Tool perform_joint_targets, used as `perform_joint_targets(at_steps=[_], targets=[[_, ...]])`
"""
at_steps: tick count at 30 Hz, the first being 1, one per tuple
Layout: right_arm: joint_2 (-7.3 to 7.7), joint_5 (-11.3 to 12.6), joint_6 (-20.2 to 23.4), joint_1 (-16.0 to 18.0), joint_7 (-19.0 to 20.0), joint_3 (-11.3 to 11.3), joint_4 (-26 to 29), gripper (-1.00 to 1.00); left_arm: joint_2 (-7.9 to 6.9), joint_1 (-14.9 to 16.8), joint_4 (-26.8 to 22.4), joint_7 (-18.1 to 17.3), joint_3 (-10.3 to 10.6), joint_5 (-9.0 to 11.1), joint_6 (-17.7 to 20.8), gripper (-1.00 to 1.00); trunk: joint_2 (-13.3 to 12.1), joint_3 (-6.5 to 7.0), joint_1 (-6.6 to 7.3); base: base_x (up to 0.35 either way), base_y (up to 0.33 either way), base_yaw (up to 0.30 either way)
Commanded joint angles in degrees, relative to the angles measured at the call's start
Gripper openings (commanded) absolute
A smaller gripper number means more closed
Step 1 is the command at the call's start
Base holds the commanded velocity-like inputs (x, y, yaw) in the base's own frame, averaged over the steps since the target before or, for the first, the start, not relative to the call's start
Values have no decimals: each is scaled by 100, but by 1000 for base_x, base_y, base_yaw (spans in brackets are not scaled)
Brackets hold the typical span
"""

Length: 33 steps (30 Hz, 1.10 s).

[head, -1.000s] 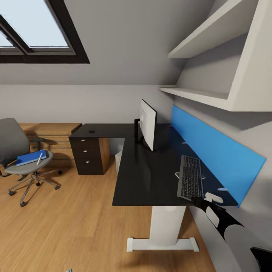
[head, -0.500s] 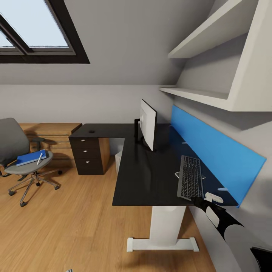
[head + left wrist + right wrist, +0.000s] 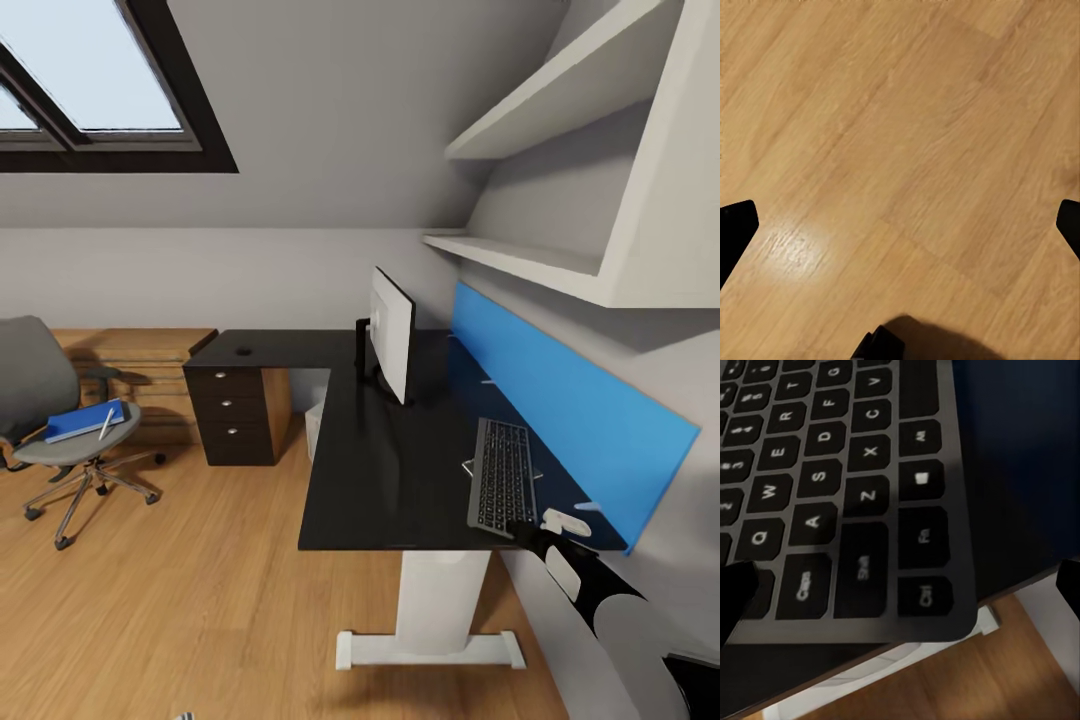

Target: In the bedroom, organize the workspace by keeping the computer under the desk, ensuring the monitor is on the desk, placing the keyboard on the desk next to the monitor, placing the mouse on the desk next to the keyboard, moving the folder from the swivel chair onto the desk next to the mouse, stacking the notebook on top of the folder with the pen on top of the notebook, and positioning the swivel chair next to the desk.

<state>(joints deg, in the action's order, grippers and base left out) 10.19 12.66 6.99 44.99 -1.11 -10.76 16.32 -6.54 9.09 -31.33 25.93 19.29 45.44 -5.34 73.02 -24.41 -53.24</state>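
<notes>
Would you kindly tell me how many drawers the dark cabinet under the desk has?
3. The dark drawer cabinet under the black desk's far-left end stacks a top drawer, a middle drawer and a bottom drawer, each with a small metal knob.

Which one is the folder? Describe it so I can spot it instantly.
Look left of the black desk to the grey swivel chair on the wood floor. The folder is the flat blue item lying on its seat, with a white pen resting on top.
</notes>
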Motion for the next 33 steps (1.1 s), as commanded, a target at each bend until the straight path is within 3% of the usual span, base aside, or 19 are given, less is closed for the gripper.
perform_joint_targets(at_steps=[1,7,23,30,33], targets=[[0,54,30,1,-12,3,12,100,-7,5,-4,35,48,61,-37,100,-38,12,23,0,0,0],[0,53,30,1,-12,3,12,100,-6,5,-4,35,48,61,-37,100,-278,120,154,0,0,0],[-21,47,23,1,38,27,132,100,-6,5,-4,35,47,61,-37,100,-278,120,154,0,0,0],[-226,-40,25,-34,169,44,971,100,21,5,100,35,64,58,-39,100,-278,120,154,0,0,0],[-332,-270,34,-62,162,144,1347,100,117,5,284,31,84,40,-52,100,-278,120,154,0,0,0]])
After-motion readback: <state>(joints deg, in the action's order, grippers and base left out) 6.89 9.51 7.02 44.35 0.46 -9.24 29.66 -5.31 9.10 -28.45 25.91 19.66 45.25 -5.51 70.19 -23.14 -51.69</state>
